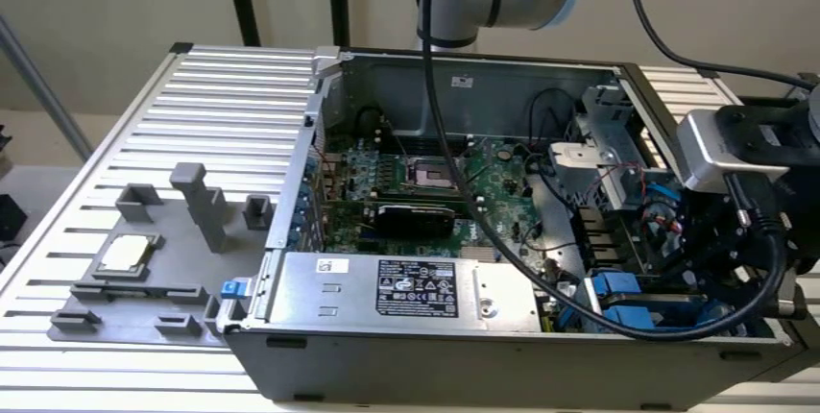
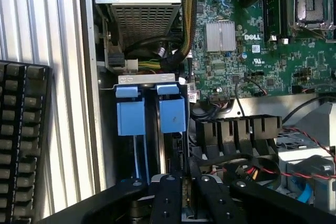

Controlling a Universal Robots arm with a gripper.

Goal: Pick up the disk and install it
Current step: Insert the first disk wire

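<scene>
Deep in the computer case (image 1: 423, 370) corner, my gripper (image 2: 184, 199) clamps narrowly on the disk (image 2: 172, 113), edge-on in its slot: stiff, dense, likely shock-shy, best held by the metal flanks.

Soft, even indoor light, moderately bright. Ribbed table top (image 1: 244, 77) pale, near washed out. Computer case (image 1: 487, 82) interior dimmer, deep shadow between components. Mild glare on heatsink (image 2: 220, 36). Wrist view cool-tinted
</scene>
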